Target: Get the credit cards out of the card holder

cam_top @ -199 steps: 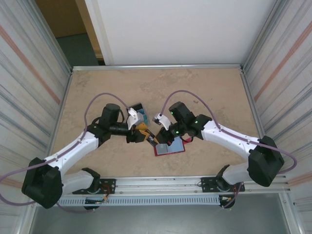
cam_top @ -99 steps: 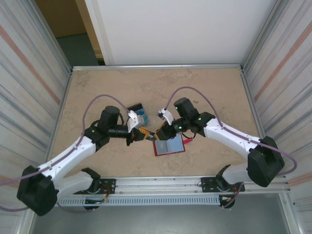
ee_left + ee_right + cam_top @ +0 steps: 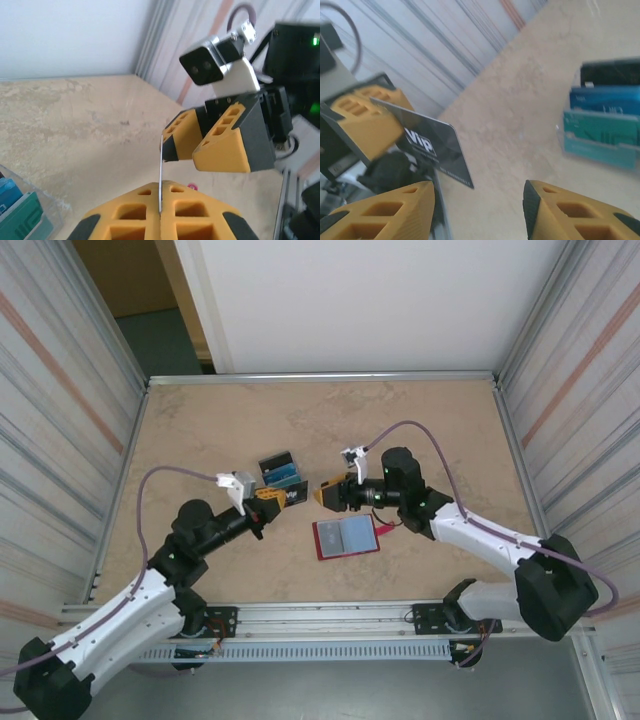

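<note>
The card holder [image 3: 346, 536] lies open on the table, dark red with pale blue-grey panels facing up. My left gripper [image 3: 275, 497] is shut on a black credit card [image 3: 293, 497] lettered "VIP" [image 3: 427, 145], held off the table to the holder's upper left. From the left wrist the card [image 3: 160, 170] shows edge-on between the closed yellow fingers [image 3: 130, 215]. My right gripper [image 3: 327, 493] faces it a short gap away, open with nothing between its fingers [image 3: 385, 212]. It hovers just beyond the holder's far edge.
A clear stand [image 3: 282, 472] holding several cards, black, blue and teal [image 3: 602, 125], sits on the table just behind the left gripper. Metal walls close in the table on both sides; a rail runs along the near edge.
The right gripper opened and let go of the black card; the left gripper shut on it and drew back left. The right gripper moved up off the holder.
</note>
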